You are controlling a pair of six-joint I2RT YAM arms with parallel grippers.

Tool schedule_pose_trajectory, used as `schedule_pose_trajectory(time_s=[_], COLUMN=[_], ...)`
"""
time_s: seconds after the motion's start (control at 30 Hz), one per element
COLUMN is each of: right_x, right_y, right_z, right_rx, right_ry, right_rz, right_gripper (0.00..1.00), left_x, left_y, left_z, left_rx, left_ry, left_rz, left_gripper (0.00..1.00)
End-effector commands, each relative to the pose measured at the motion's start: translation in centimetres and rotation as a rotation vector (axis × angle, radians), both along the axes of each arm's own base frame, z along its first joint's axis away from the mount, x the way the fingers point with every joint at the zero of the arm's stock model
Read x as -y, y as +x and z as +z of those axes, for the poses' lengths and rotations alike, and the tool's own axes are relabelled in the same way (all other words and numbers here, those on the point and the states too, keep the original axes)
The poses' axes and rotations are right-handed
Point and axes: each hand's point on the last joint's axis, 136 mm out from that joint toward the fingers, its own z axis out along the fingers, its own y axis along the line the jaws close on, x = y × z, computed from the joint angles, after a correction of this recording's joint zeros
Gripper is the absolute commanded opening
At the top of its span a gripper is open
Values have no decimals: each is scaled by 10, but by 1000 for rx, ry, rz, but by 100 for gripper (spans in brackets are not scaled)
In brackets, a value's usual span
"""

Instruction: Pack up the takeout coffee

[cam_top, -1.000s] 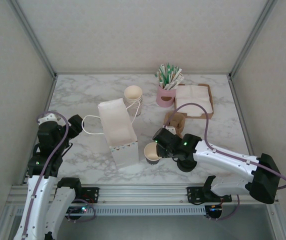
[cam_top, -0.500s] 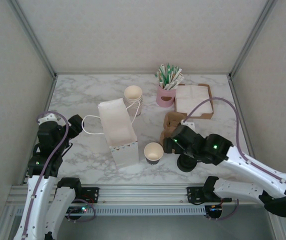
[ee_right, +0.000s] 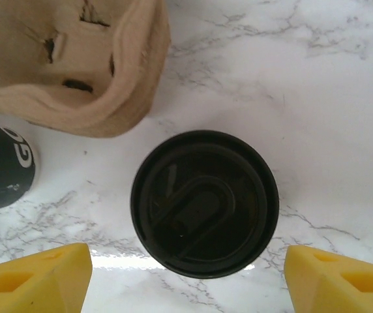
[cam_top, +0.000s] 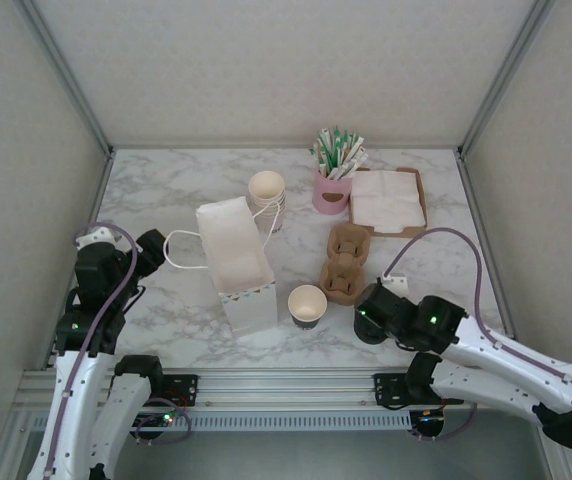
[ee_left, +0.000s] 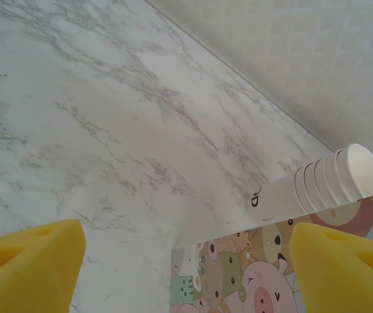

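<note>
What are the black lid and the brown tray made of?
The lid looks like plastic: it is smooth, black and a little shiny, with moulded ridges on top. The tray looks like pressed paper pulp: it is dull brown, rough and fibrous, with soft rounded edges. Looks alone can't make either certain.

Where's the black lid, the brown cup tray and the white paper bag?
black lid (ee_right: 204,203), right wrist view, on its middle.
brown cup tray (cam_top: 344,265), top view, on its centre.
white paper bag (cam_top: 249,308), top view, just left of its centre.
</note>
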Motion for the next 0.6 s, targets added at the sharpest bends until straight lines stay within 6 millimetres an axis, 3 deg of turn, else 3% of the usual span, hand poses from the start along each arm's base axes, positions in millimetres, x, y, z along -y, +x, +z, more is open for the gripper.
schedule_pose_trajectory(time_s=[0.0,0.23,0.57], right_x=[0,8,-6], right_y=[-2,-4,8], right_z=[-2,-14,-28], right_rx=[10,-50,-70], right_ry=[36,-67,-151], right_rz=[-1,-50,-43], right_gripper=[80,81,84], left_x=[1,2,1], left_y=[0,0,0], left_z=[5,4,4], left_rx=[20,15,16], left_ry=[4,3,7], left_rz=[-16,-18,-14], left_gripper=[82,82,82])
